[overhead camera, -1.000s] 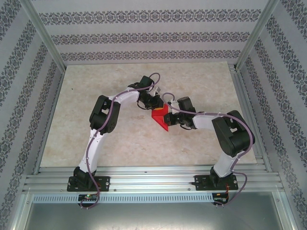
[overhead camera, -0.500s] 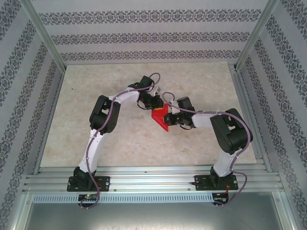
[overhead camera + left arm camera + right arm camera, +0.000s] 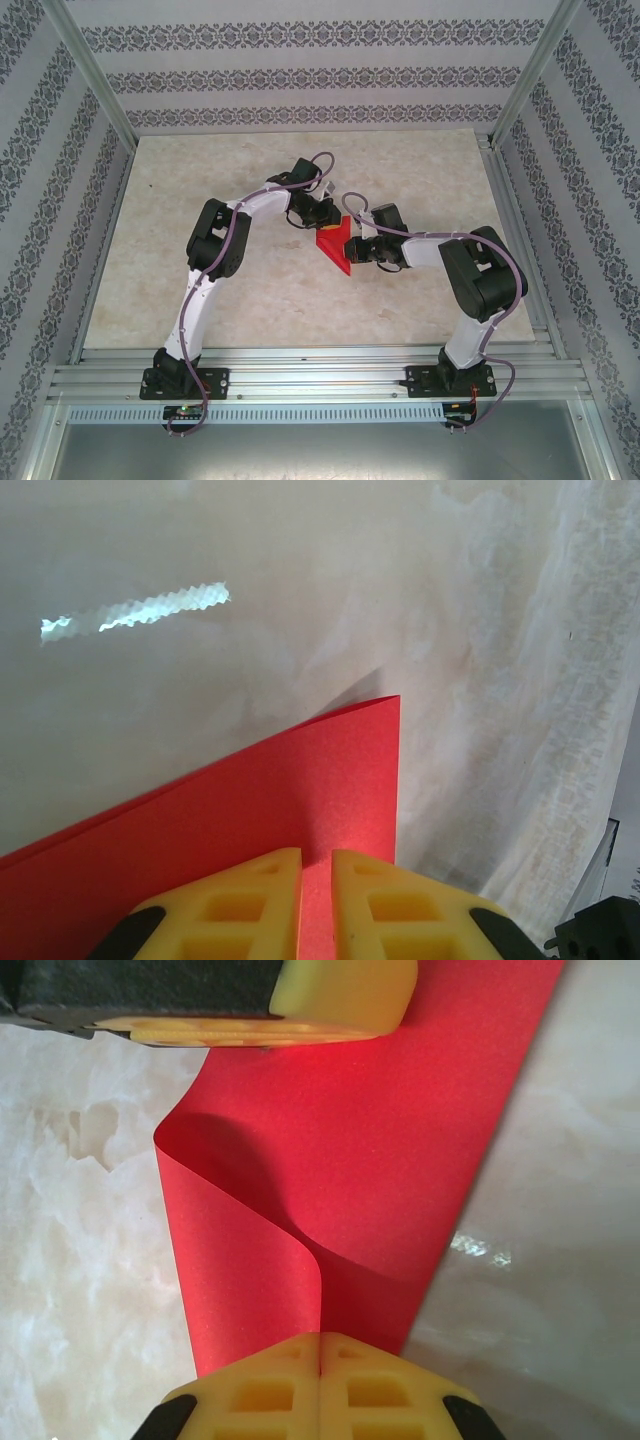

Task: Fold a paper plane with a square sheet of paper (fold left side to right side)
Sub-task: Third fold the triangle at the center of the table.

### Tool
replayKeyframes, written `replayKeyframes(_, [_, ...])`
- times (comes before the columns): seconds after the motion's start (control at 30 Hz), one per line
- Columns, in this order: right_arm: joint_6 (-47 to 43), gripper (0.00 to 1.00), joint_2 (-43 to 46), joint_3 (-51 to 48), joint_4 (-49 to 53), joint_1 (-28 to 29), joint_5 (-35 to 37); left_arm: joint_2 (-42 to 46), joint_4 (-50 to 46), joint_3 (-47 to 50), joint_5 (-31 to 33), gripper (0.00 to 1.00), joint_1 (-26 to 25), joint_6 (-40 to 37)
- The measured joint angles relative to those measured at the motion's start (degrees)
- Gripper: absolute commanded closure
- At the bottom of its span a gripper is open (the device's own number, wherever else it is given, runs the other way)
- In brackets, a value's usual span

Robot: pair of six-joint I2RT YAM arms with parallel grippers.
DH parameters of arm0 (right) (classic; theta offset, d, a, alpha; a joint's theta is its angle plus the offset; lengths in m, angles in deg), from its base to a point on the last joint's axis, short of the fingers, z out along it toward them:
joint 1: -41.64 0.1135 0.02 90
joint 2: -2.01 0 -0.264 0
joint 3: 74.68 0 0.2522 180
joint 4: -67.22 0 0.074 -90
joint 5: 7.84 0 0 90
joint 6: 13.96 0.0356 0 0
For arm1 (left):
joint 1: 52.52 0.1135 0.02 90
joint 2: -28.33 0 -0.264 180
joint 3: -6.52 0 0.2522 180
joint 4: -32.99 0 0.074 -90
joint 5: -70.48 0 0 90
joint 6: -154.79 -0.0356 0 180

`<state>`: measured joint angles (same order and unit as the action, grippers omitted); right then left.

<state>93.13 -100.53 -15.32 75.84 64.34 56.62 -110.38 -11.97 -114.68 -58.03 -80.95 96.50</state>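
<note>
Right pincer (image 3: 320, 1350) tight on bowed red sheet of paper (image 3: 400, 1160), left pincer (image 3: 335, 1005) at its far edge, marbled table (image 3: 80, 1260) beneath.

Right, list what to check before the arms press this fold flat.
1. Grip of the left gripper on the paper: not ok, fingers slightly apart on top of it.
2. Grip of the right gripper on the paper: ok, fingers shut on it.
3. Gap between the two grippers: ok, red paper shows between them in the right wrist view.
4. Fold creased: not ok, the paper bows in a loose curl with no sharp crease.
5. Edges lined up: cannot tell.
</note>
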Motion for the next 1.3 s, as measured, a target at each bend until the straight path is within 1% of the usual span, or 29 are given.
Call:
replayKeyframes(0.5, [0.28, 1.0, -0.63, 0.42, 0.13, 0.02, -0.09, 0.0, 0.02, 0.0, 0.0, 0.82, 0.0, 0.0])
replayKeyframes(0.77, [0.92, 1.0, -1.25, 1.77, 2.19, 0.09, -0.33, 0.33, 0.02, 0.0, -0.02, 0.74, -0.11, -0.39])
replayKeyframes(0.9, [0.92, 1.0, -1.64, 2.12, 2.34, 0.17, -0.37, 1.16, -1.75, -0.09, 0.28, 0.62, 0.33, -1.25])
replayKeyframes(0.97, [0.9, 1.0, -1.75, 2.19, 2.34, 0.17, -0.48, 2.23, -3.15, -0.09, 0.66, 0.6, 0.9, -1.7])
replayKeyframes(1.07, [0.9, 1.0, -1.99, 2.4, 2.34, 0.17, -0.76, 5.7, -3.87, 0.87, 1.7, 0.61, 2.25, -2.01])
replayKeyframes(1.17, [0.87, 1.0, -2.12, 2.51, 2.34, 0.17, -0.94, 10.78, -3.63, 3.65, 1.88, 0.7, 3.32, -2.19])
replayKeyframes(1.3, [0.87, 1.0, -2.54, 3.06, 2.43, 0.2, -1.18, 15.5, -1.6, 8.0, 0.55, 0.73, 3.23, -1.64])
